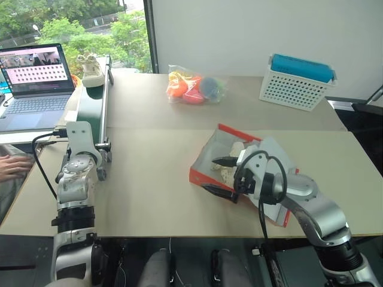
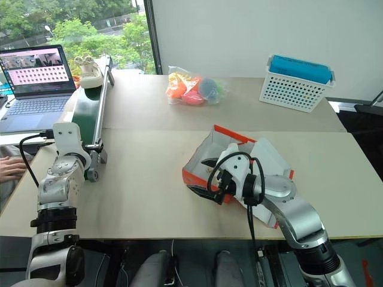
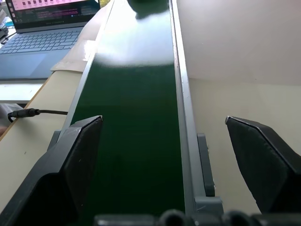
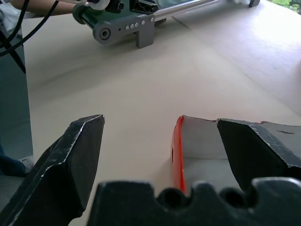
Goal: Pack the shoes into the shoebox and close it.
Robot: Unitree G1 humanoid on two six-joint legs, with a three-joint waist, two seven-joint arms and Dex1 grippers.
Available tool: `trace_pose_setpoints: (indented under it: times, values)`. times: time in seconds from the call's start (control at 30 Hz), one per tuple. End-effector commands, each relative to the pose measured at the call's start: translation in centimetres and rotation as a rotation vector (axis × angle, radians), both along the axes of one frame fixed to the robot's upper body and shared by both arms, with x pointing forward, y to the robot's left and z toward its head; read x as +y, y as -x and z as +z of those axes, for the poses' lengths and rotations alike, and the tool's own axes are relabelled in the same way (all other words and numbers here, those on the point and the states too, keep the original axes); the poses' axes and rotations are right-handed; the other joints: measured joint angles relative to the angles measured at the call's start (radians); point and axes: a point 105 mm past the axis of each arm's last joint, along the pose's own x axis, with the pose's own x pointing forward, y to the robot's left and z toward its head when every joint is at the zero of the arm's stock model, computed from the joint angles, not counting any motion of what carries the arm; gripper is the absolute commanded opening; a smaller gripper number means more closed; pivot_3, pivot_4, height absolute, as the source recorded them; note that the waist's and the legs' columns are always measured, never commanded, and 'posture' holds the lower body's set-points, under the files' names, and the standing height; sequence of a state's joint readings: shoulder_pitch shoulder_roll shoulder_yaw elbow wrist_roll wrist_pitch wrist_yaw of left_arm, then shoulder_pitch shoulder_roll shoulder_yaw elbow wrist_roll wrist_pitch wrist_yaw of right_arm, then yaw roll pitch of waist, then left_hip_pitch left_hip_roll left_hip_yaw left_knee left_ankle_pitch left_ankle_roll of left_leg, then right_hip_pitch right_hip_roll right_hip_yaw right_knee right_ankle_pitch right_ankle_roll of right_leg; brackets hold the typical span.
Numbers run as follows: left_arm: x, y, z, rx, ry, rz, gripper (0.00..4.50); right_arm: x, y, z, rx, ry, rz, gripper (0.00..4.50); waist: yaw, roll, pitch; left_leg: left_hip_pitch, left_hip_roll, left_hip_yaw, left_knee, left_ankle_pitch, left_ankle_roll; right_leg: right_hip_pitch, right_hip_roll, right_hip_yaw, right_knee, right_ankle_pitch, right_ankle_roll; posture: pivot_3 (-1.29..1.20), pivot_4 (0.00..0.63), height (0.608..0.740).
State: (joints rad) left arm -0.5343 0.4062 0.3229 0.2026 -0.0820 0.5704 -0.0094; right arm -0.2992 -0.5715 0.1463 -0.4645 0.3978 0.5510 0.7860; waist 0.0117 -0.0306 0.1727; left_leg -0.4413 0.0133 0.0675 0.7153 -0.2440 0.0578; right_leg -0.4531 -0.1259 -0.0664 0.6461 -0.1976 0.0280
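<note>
Landmark: long green conveyor belt with grey metal rails (image 1: pixel 96 101) on left part of beige wooden table (image 1: pixel 155 179).

Orange-red cardboard shoebox, white inside (image 1: pixel 206 170), well right of belt, lid open; one cream-white lacy shoe (image 1: pixel 233 156) inside.

Second cream-white shoe (image 1: pixel 90 67) on belt's far end.

Left gripper (image 3: pixel 174 155) at belt's near end, fingers wide, empty.

Right gripper (image 4: pixel 160 150) at shoebox's near corner, fingers wide, empty.
</note>
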Motion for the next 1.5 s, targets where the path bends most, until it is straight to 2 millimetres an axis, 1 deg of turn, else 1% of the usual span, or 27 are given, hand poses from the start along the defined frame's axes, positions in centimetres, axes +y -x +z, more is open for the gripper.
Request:
trace_pose_setpoints:
  times: [0.03, 0.27, 0.57, 0.73, 0.87, 1.33, 1.43, 1.5]
  values:
    - [0.7, 0.0, 1.7, -0.041, -0.035, 0.019, 4.5, 0.3, 0.2, 1.3, -0.062, -0.02, 0.032, 4.49, 0.0, 0.0, 0.0, 0.0, 0.0, 0.0, 0.0, 0.0, 0.0, 0.0, 0.0, 0.0, 0.0, 0.0, 0.0, 0.0, 0.15, 0.699]
    - [1.0, -0.1, 2.2, -0.044, -0.042, 0.027, 4.5, 0.3, 0.0, 1.4, -0.07, -0.014, 0.042, 4.49, 0.0, 0.0, 0.0, 0.0, 0.0, 0.0, 0.0, 0.0, 0.0, 0.0, 0.0, 0.0, 0.0, 0.0, 0.0, 0.0, 0.15, 0.699]
    - [0.6, -0.3, 2.9, -0.063, -0.05, 0.005, 4.5, 0.2, -0.5, 1.2, -0.063, -0.02, 0.017, 4.49, 0.0, 0.0, 0.0, 0.0, 0.0, 0.0, 0.0, 0.0, 0.0, 0.0, 0.0, 0.0, 0.0, 0.0, 0.0, 0.0, 0.15, 0.699]
    - [0.4, -0.3, 3.8, -0.103, -0.062, 0.001, 4.5, 0.1, -0.6, 1.3, -0.058, -0.031, 0.005, 4.49, 0.0, 0.0, 0.0, 0.0, 0.0, 0.0, 0.0, 0.0, 0.0, 0.0, 0.0, 0.0, 0.0, 0.0, 0.0, 0.0, 0.15, 0.699]
    - [0.3, -0.3, 5.1, -0.161, -0.094, 0.008, 4.5, 0.0, -0.7, 1.2, -0.064, -0.029, -0.005, 4.49, 0.0, 0.0, 0.0, 0.0, 0.0, 0.0, 0.0, 0.0, 0.0, 0.0, 0.0, 0.0, 0.0, 0.0, 0.0, 0.0, 0.15, 0.699]
    - [0.3, -0.6, 5.6, -0.184, -0.065, 0.006, 4.5, -0.1, -1.0, 1.0, -0.084, -0.023, -0.023, 4.49, 0.0, 0.0, 0.0, 0.0, 0.0, 0.0, 0.001, 0.0, 0.0, 0.0, 0.0, 0.0, 0.001, 0.0, 0.0, 0.0, 0.15, 0.699]
    - [0.3, -0.6, 5.6, -0.182, -0.061, 0.004, 4.5, -0.1, -1.0, 1.1, -0.085, -0.025, -0.025, 4.49, 0.0, 0.0, 0.0, 0.0, 0.0, 0.0, 0.001, 0.0, 0.0, 0.0, 0.0, 0.0, 0.001, 0.0, 0.0, 0.0, 0.15, 0.699]
    - [0.3, -0.7, 5.2, -0.169, -0.047, 0.005, 4.5, -0.1, -0.9, 1.1, -0.085, -0.026, -0.025, 4.49, 0.0, 0.0, 0.0, 0.0, 0.0, 0.0, 0.001, 0.0, 0.0, 0.0, 0.0, 0.0, 0.001, 0.0, 0.0, 0.0, 0.15, 0.699]
